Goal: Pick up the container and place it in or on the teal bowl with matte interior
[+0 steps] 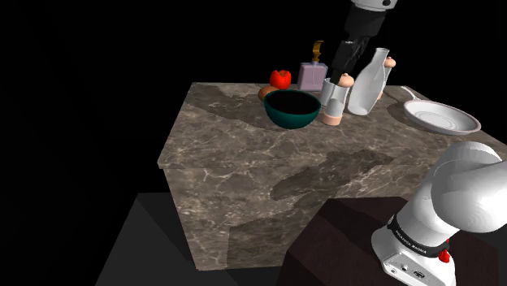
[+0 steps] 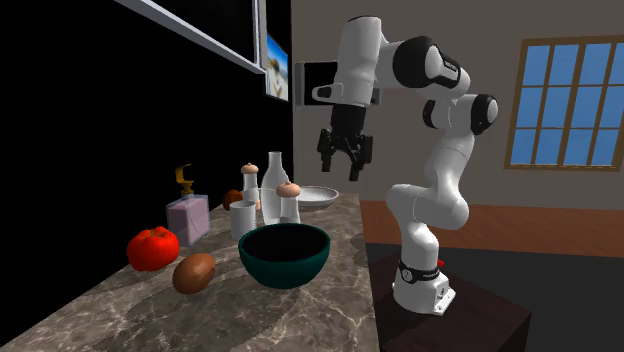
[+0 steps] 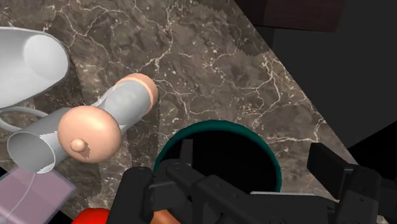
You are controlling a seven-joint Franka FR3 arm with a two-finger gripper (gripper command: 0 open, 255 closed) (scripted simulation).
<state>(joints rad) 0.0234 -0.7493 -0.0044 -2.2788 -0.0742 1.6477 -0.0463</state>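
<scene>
I see a teal bowl, dark inside, and a brown surface veined in white. I also make out a red tomato and a lilac bottle.

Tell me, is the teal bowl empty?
Empty. Looking down into the bowl, only its dark inside shows.

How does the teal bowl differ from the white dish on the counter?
The teal bowl is deep and round-sided; the white dish is shallow and nearly flat. The bowl is dark teal, the dish white. The bowl stands by the tomato; the dish lies past the bottle, toward the shoulder view's right. Both sit upright on the marble counter and look empty.
</scene>
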